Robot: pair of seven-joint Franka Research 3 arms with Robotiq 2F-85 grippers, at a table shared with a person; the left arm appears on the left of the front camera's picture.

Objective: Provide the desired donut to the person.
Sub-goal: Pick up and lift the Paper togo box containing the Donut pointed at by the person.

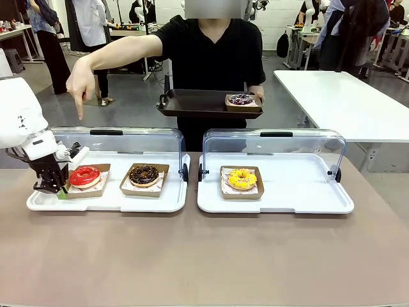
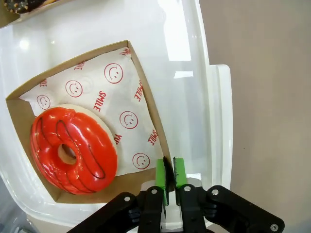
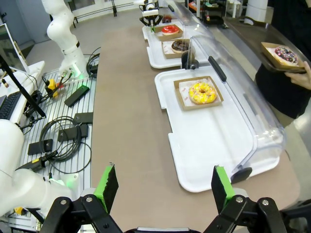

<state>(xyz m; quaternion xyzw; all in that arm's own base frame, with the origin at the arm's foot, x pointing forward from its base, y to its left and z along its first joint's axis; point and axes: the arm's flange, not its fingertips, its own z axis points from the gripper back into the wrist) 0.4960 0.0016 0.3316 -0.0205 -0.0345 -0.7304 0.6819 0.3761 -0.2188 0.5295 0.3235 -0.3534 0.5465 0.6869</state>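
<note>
Left gripper clenches and hides the near corner of the cardboard tray; the red donut lies inside, on the left white tray. The person's hand points down at it. Right gripper gapes empty.

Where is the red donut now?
Front view: red donut in its cardboard tray, left serving tray, between the left gripper and the chocolate donut.

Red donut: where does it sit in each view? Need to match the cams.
Front: red donut at lower left, on the left tray.
Left wrist: left of centre, close up, in its carton.
Right wrist: top centre, far off.
Landmark: chocolate donut beside it on the same tray, at the left wrist view's top-left corner, nearer in the right wrist view.
</note>
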